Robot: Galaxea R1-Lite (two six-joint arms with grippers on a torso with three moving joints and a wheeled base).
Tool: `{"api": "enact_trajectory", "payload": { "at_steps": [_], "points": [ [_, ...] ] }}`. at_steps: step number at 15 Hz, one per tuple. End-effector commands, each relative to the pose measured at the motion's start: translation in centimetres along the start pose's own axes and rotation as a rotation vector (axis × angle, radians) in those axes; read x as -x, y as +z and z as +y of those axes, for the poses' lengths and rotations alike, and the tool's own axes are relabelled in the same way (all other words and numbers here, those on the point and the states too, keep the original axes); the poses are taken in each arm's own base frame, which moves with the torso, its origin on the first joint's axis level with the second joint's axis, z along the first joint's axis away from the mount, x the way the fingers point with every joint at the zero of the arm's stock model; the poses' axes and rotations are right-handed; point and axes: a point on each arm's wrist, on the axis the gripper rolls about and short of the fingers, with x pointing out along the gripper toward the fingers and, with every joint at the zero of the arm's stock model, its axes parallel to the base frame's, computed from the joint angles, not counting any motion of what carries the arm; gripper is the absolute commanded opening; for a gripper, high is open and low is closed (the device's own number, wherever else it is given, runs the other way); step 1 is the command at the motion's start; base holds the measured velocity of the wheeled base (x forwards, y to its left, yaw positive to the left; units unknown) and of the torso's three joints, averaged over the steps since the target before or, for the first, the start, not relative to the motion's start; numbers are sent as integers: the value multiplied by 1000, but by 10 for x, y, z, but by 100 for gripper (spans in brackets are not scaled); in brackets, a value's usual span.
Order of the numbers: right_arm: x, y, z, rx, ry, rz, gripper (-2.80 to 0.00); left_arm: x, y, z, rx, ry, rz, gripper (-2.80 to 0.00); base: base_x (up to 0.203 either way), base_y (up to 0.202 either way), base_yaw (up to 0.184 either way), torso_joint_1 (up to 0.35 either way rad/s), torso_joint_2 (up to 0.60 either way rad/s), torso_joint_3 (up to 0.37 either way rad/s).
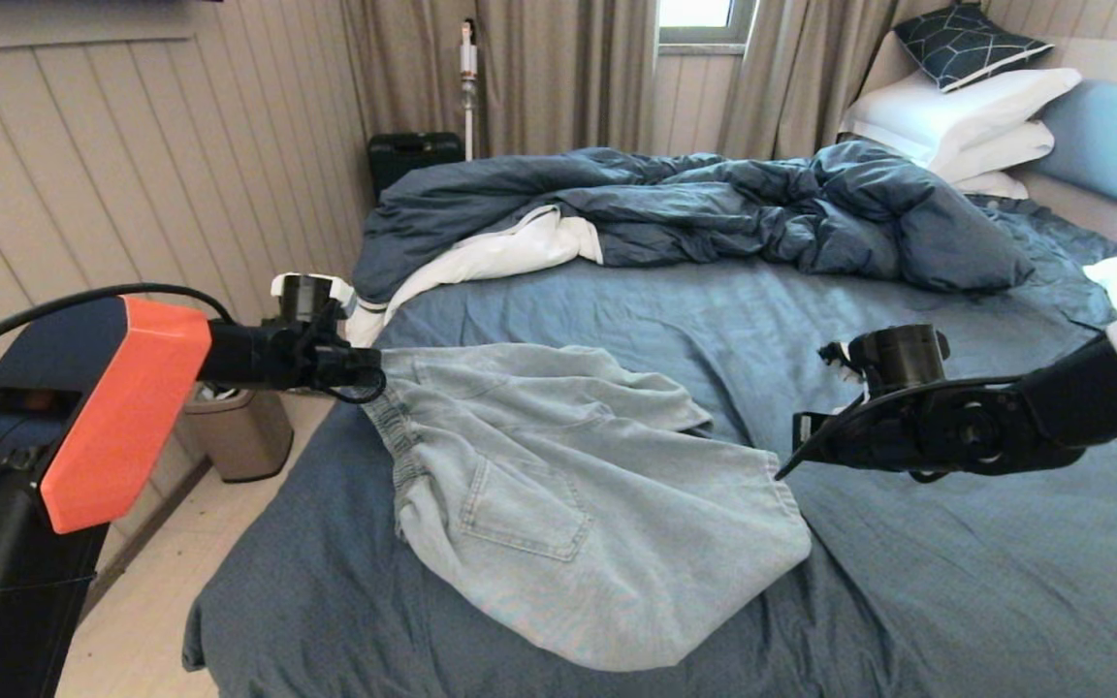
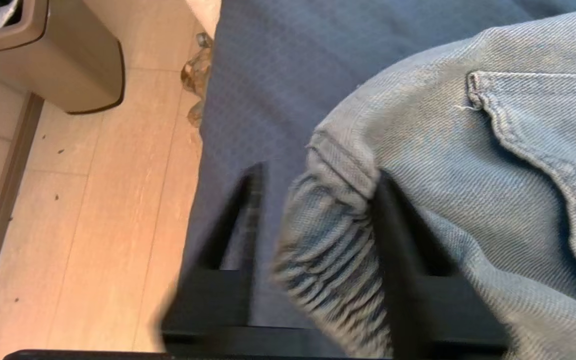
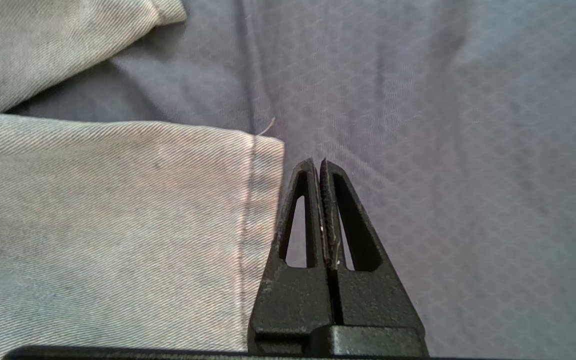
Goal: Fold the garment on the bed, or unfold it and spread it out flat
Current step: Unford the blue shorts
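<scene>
While the left gripper (image 2: 318,210) straddles the garment's (image 1: 558,494) waistband, jaws parted, the right gripper (image 3: 320,167) hovers clenched.

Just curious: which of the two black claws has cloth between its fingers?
The left gripper: its open fingers straddle the pale blue denim shorts' gathered waistband. The right gripper is shut, empty, beside the hem.

Garment (image 1: 568,504) on the bed (image 1: 956,582); duvet (image 1: 714,208) behind it
</scene>
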Motion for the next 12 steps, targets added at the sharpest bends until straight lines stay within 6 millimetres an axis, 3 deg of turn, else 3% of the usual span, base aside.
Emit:
{"api": "enact_trajectory", "payload": {
  "at_steps": [1, 8, 11, 12],
  "points": [
    [-1, -1, 0, -1, 1, 3, -280, 3, -1, 0, -1, -1, 9, 0, 0, 0, 0, 0, 0, 0],
    [0, -3, 1, -1, 6, -1, -280, 54, 19, 4, 13, -7, -18, 0, 0, 0, 0, 0, 0, 0],
    [2, -7, 1, 0, 9, 8, -280, 79, 2, 6, 16, -42, 55, 0, 0, 0, 0, 0, 0, 0],
    [2, -8, 2, 1, 11, 5, -280, 89, -8, 7, 30, -63, 94, -280, 0, 0, 0, 0, 0, 0]
  ]
}}
